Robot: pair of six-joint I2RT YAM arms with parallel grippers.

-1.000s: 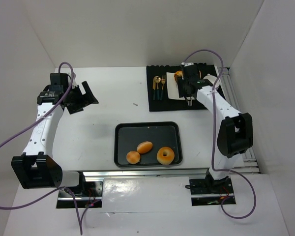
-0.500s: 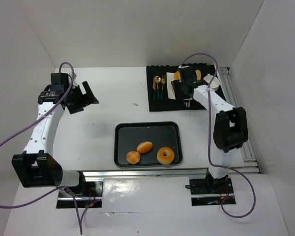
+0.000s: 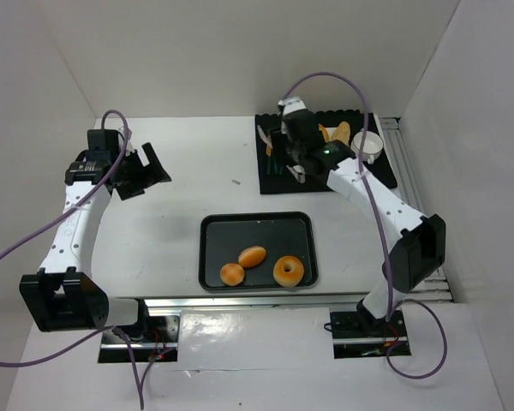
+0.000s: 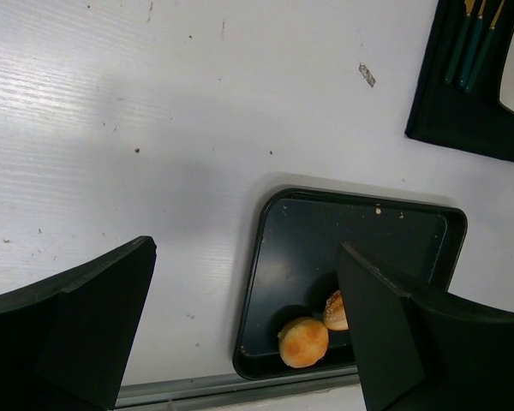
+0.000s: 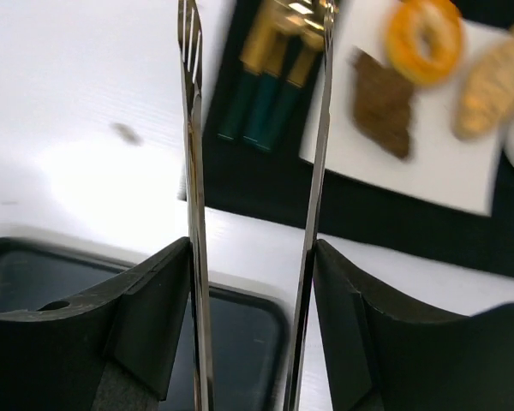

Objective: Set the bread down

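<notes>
Right claw (image 5: 257, 17), as I view it: part shut, holding steel tongs, over the black mat (image 5: 257, 180). Beyond the tongs' right blade, the white plate (image 5: 428, 163) carries the blurred bread: a ring (image 5: 424, 38), a brown slice (image 5: 383, 104) and a long roll (image 5: 490, 81), lying diagonally and cut off by the frame edge. My left claw (image 4: 246, 248) is open; its right finger half hides a small roll (image 4: 334, 310) in the tray (image 4: 360, 240) below.

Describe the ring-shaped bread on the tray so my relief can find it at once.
Find the black tray on the white table, near the arms' bases. The ring bread lies in its near right corner. Unlike the two rolls to its left, it has a hole.
</notes>
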